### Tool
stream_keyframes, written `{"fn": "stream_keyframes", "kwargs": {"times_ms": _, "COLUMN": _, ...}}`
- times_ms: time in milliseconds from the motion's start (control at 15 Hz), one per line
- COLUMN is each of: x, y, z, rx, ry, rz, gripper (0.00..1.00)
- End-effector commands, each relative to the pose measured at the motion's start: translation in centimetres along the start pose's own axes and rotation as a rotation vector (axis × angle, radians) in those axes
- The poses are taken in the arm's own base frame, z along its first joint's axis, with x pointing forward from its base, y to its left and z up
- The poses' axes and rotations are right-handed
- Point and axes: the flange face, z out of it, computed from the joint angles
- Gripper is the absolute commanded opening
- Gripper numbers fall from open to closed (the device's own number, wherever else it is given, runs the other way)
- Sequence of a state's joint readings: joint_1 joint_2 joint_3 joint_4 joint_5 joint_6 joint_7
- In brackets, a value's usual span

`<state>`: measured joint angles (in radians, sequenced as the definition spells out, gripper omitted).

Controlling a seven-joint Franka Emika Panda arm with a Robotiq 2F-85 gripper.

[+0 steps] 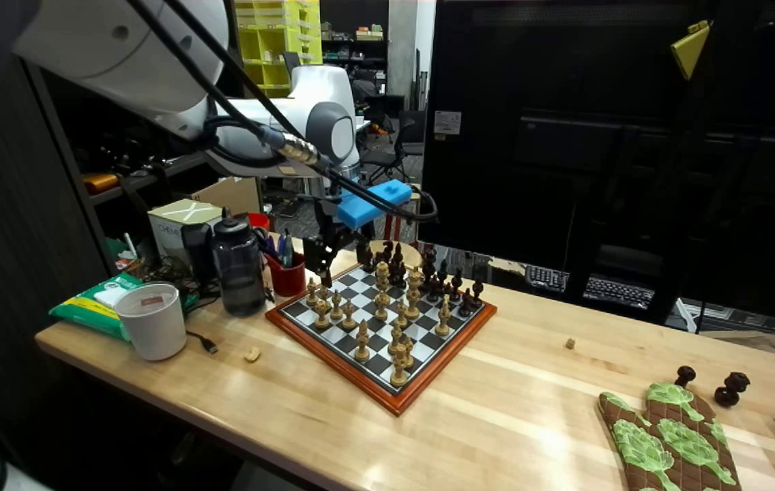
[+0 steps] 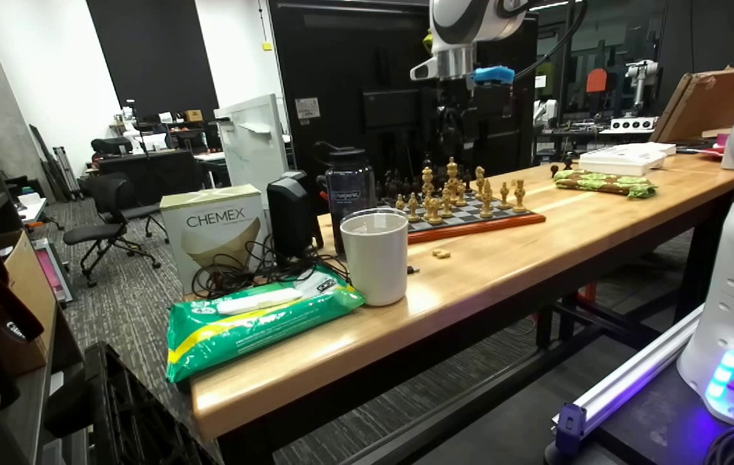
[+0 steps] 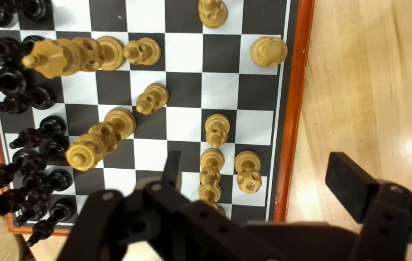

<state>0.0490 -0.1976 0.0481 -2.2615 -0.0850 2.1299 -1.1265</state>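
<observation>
Below my gripper [image 3: 255, 174], jaws wide apart, tan chess pcs [image 3: 211, 163] crowd close, so misjudging ht I could topple some

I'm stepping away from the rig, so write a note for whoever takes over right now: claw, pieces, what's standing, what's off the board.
Claw: open and empty, over the edge of the chessboard.
Already on the board: light pieces spread across it, dark pieces crowded along one side.
Left off it: two more dark pieces by the oven mitt in an exterior view, plus small light bits I can't identify.
</observation>
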Motion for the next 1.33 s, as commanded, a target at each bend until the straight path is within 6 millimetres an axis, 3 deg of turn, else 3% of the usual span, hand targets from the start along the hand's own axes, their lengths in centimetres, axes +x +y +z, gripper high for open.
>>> {"fn": "stream_keyframes", "kwargs": {"times_ms": 0, "x": -0.7, "y": -1.5, "z": 0.2, "rx": -0.006, "ry": 0.031, "rz": -0.018, "gripper": 1.00}}
{"fn": "stream_keyframes", "kwargs": {"times_ms": 467, "x": -0.8, "y": -2.1, "z": 1.7, "rx": 0.023, "ry": 0.052, "rz": -0.028, "gripper": 1.00}}
{"fn": "stream_keyframes", "kwargs": {"times_ms": 600, "x": -0.6, "y": -1.4, "z": 2.1, "rx": 0.041, "ry": 0.025, "rz": -0.002, "gripper": 1.00}}
{"fn": "stream_keyframes", "kwargs": {"times_ms": 1267, "x": -0.6, "y": -1.4, "z": 2.4, "rx": 0.046, "ry": 0.023, "rz": 0.000, "gripper": 1.00}}
